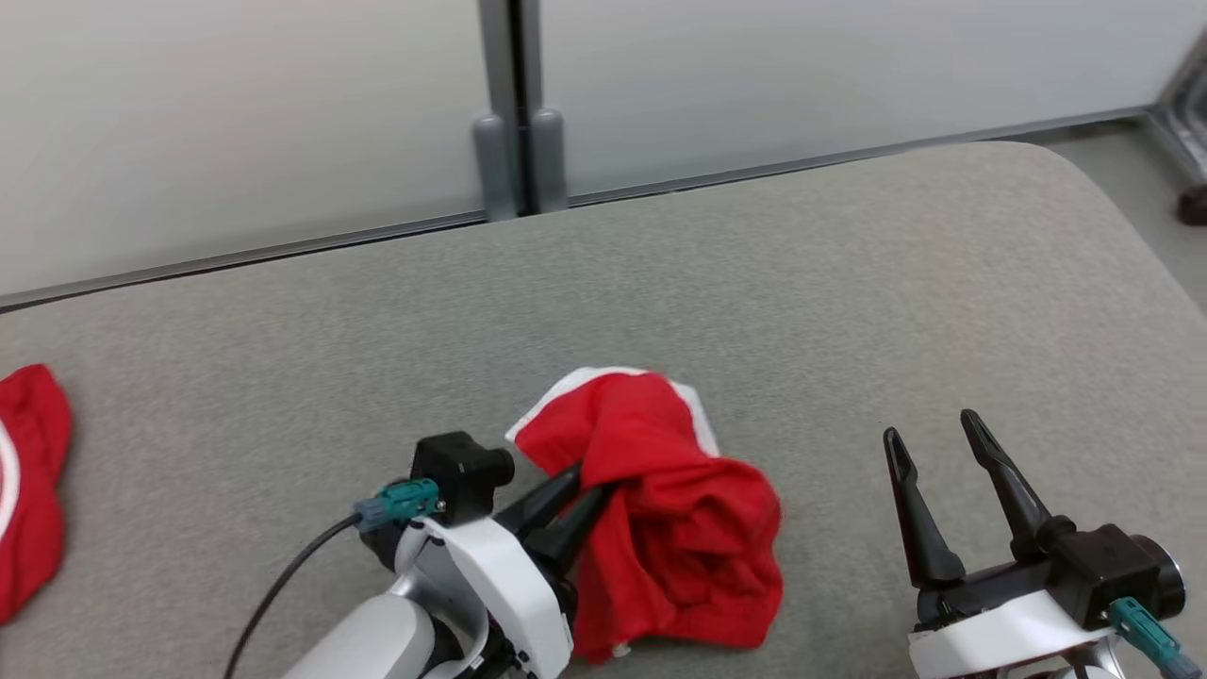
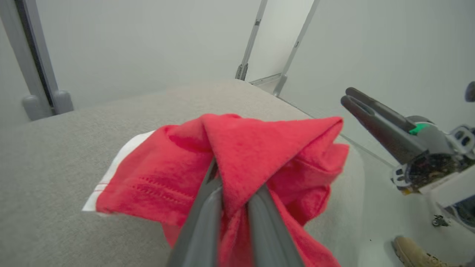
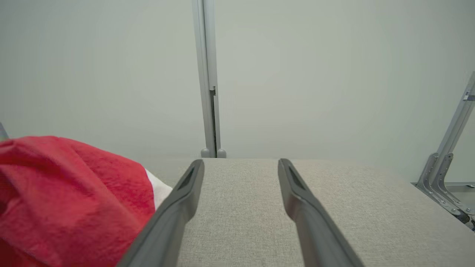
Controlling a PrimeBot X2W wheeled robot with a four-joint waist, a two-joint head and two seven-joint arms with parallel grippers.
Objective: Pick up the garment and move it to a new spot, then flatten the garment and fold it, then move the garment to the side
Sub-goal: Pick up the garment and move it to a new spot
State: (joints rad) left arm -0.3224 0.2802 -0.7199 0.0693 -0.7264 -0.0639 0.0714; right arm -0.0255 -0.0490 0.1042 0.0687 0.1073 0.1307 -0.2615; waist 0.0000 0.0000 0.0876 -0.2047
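Note:
A crumpled red garment (image 1: 674, 509) with a white band hangs bunched over the grey padded table (image 1: 754, 283) near the front middle. My left gripper (image 1: 589, 481) is shut on a fold of it at its left side; in the left wrist view the red cloth (image 2: 237, 155) drapes over and between the two fingers, hiding their tips. My right gripper (image 1: 934, 434) stands open to the right of the garment, apart from it, fingers pointing away. In the right wrist view its fingers (image 3: 237, 167) hover over bare fabric with the garment (image 3: 70, 196) at the left.
Another red cloth (image 1: 28, 481) lies at the table's left edge. A pale wall with a grey post (image 1: 514, 113) runs behind the table. The table's right edge curves down to the floor (image 1: 1150, 207). A shoe (image 2: 415, 252) shows on the floor.

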